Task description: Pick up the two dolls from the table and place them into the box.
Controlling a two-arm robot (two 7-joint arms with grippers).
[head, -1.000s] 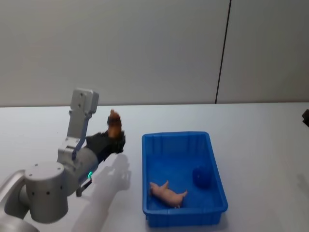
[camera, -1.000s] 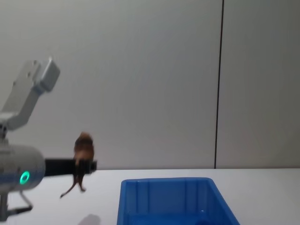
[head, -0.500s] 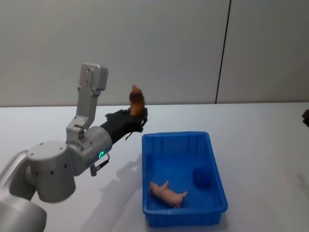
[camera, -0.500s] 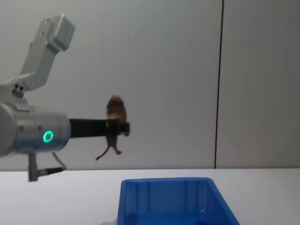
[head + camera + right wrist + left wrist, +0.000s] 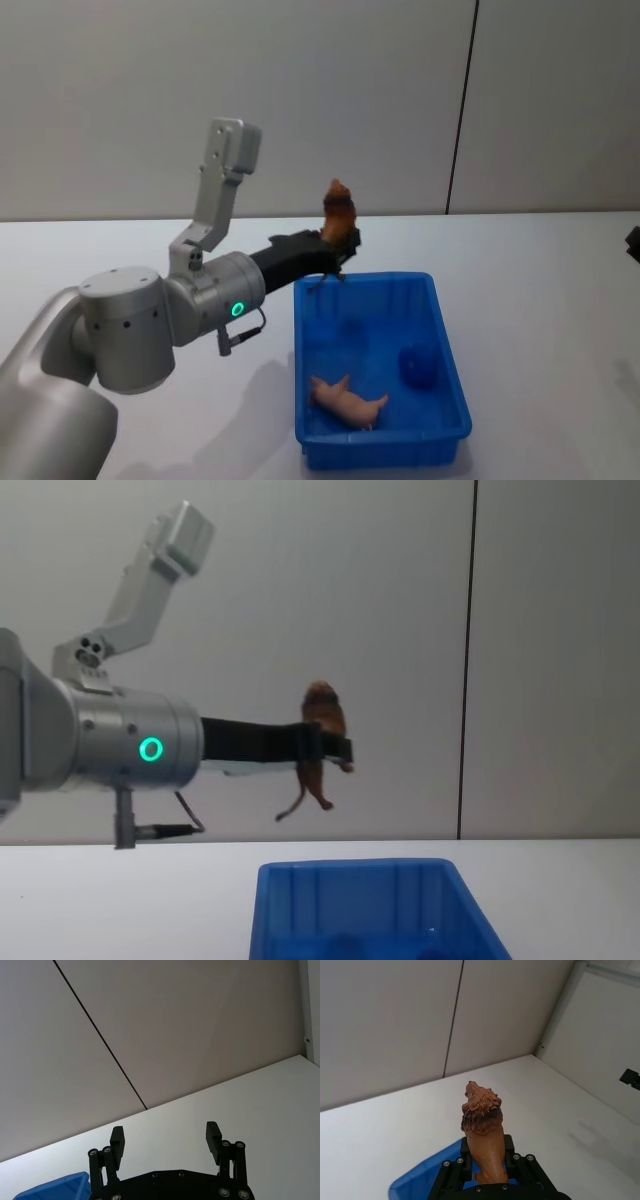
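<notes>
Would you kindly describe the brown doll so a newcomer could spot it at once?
Start at the blue bin on the white table. Above its far left corner, the left gripper is shut on a brown lion figure, head up, held in the air. Its neighbour, the pale pink pig, lies on the bin floor.

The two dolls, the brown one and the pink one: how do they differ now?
The brown doll is clamped in the left gripper above the box; the pink doll already lies on the box floor. The brown doll stands upright with a shaggy mane; the pink doll is smooth, on its side. Both are small animal figures.
</notes>
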